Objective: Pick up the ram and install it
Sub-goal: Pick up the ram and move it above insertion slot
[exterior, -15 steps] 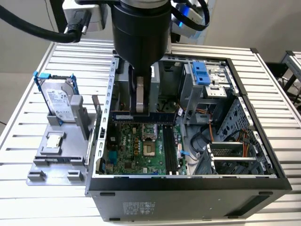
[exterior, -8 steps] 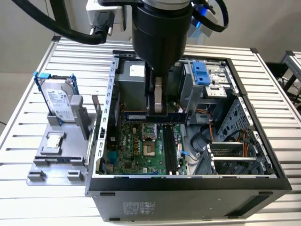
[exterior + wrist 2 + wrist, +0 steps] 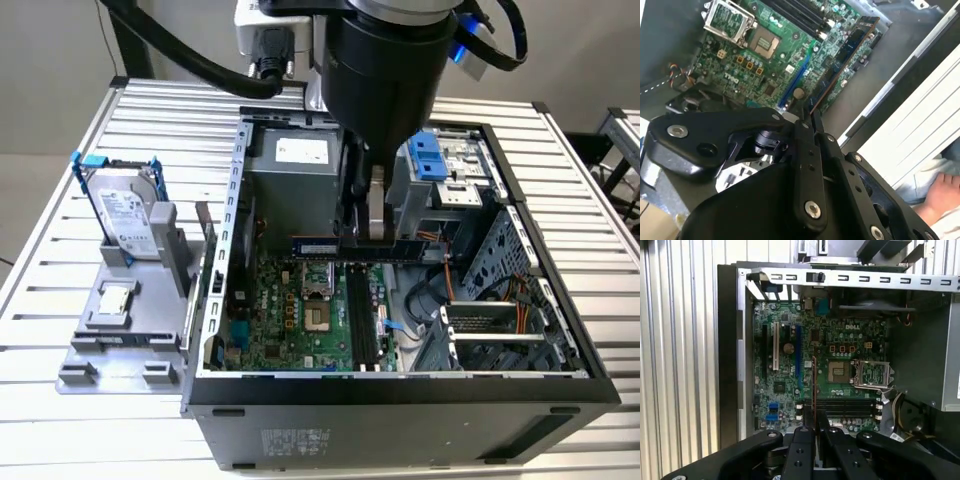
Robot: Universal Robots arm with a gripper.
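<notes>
The ram (image 3: 340, 247) is a long, thin stick with dark chips. It hangs level above the motherboard (image 3: 290, 320) inside the open computer case (image 3: 400, 385). My gripper (image 3: 372, 238) is shut on it from above, near the middle of its length. The wrist views show the ram, nearly edge-on (image 3: 845, 55) (image 3: 814, 385) in the first and with its broad face at a slant in the second, sticking out from between my shut fingers (image 3: 801, 131). The black memory slots (image 3: 362, 320) (image 3: 840, 407) lie below it on the board, next to the processor socket (image 3: 316, 318) (image 3: 838, 371).
A silver hard drive (image 3: 125, 210) in a blue-clipped frame and a small square chip (image 3: 115, 298) sit on a grey fixture at the exterior view's left. The case holds a power supply (image 3: 295, 180), a blue-tabbed drive cage (image 3: 430, 155) and cables (image 3: 470, 290). A person's hand (image 3: 942, 192) is nearby.
</notes>
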